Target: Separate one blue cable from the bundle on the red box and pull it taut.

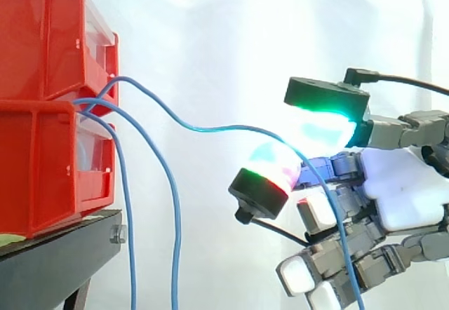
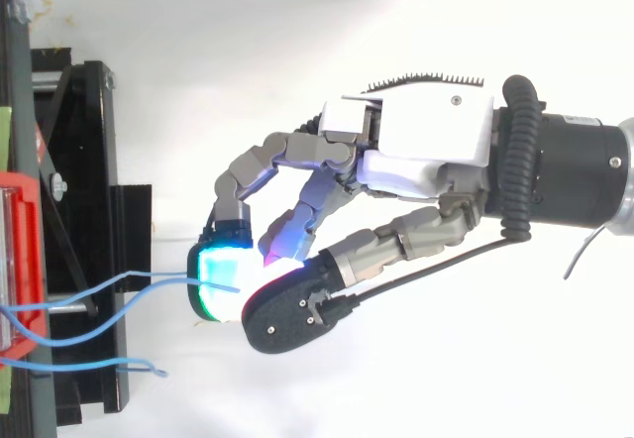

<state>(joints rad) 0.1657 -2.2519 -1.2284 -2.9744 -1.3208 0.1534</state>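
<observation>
Separation seems done: one blue cable (image 1: 200, 129) is pinched by the hand (image 2: 426, 146) and must be drawn away until taut.

Blue cable (image 1: 210, 128) lost in glare where my pads (image 1: 319, 129) pinch it; other strands (image 1: 128, 219) run off bottom edge; red bins (image 1: 42, 113) cut at left; my hand (image 1: 407, 184) cut at right.
</observation>
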